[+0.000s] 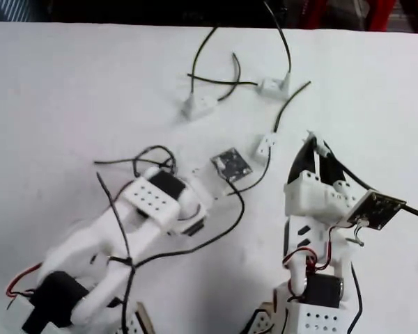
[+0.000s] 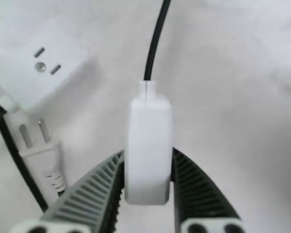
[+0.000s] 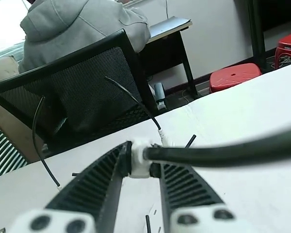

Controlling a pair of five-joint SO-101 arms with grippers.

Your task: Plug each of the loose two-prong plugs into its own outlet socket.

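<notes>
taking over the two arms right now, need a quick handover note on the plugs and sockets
Left gripper: shut on a white block-shaped connector with a black cord, over the table; plug or socket, cannot tell.
Right gripper: shut on a small white connector end of a thick black cable, raised.
By the left gripper: white outlet socket and white two-prong plug, prongs bare, not inserted.
High view: three white connectors two with plugs in, lie apart on the white table.
Done: two mated pairs visible. Left: plugging in the remaining loose plugs.
</notes>
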